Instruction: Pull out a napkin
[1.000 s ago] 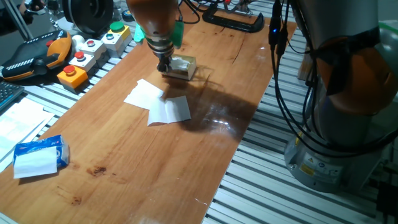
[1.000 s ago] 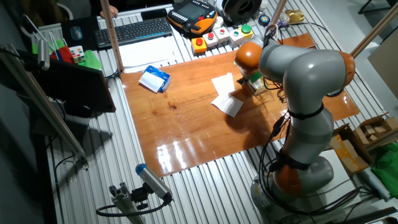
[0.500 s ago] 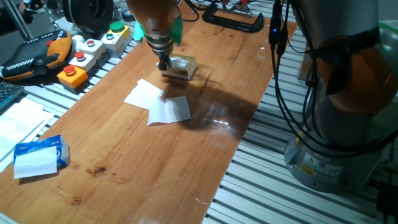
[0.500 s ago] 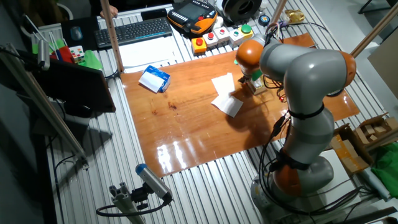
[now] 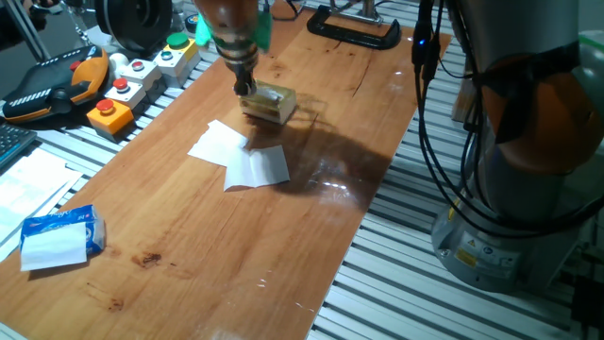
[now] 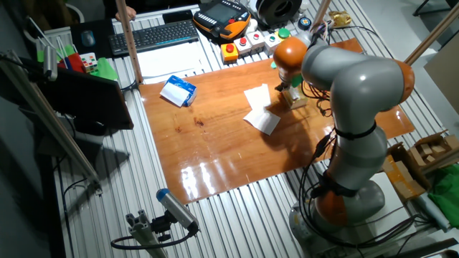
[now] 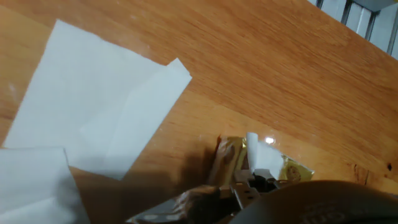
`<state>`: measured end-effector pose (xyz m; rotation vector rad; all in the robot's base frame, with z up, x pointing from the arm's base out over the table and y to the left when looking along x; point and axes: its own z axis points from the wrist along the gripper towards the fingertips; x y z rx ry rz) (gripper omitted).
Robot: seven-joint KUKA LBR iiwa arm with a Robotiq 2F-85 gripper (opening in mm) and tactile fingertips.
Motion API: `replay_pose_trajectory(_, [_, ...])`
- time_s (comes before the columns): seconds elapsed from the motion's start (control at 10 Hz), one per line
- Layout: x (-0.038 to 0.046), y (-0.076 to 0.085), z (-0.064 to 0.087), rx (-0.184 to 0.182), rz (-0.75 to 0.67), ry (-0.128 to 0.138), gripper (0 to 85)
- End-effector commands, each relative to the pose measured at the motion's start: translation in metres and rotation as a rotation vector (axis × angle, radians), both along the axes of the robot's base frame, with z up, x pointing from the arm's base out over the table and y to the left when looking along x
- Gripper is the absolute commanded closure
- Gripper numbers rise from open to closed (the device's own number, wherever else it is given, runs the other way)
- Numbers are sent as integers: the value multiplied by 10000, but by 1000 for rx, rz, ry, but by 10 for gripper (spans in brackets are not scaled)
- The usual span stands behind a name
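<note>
We find the claw (image 5: 245, 87) pointing down directly over the small tan-gold box (image 5: 269, 102), its tip at the box's top edge on the side toward the button panels. In the hand view a small upright white tuft, the napkin (image 7: 263, 158), stands out of the box (image 7: 227, 163) immediately in front of the dark claw body; whether the fingers actually pinch it is hidden, and the claw is shut. In the fixed views the napkin itself is too small and too covered by the claw to make out. The box rests on the wooden table (image 5: 311, 179), just below the claw. Two flat white sheets (image 5: 241, 156) lie overlapping on the table near the claw, on the side toward the front edge; in the hand view they fill the left part of the picture, one lapping over the other. A blue tissue packet (image 5: 61, 236) sits well apart from the claw, at the table's near left edge. Beyond the claw, off the table's edge, we note the button boxes (image 5: 142, 76) with red and green caps, and farther along a black clamp (image 5: 354, 30) lying on the table's far end. In the other fixed view the grey arm (image 6: 351, 79) bends over the table with its orange wrist (image 6: 290, 54) above the box.
</note>
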<state>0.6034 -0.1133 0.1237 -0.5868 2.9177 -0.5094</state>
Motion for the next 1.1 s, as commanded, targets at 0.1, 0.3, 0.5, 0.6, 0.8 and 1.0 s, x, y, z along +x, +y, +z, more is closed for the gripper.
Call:
replay_pose_trajectory(0.1, [-37, 68, 295, 15, -17, 14, 843])
replay_pose_trajectory(0.3, [-91, 176, 532, 59, -60, 28, 843])
replay_pose_trajectory(0.5, [-141, 269, 702, 91, -94, 38, 843])
replay_pose_trajectory(0.6, [-162, 325, 793, 111, -119, 50, 843])
replay_pose_trajectory(0.8, [-208, 409, 934, 150, -161, 69, 843])
replay_pose_trajectory(1.0, [-270, 545, 1058, 200, -234, 95, 843])
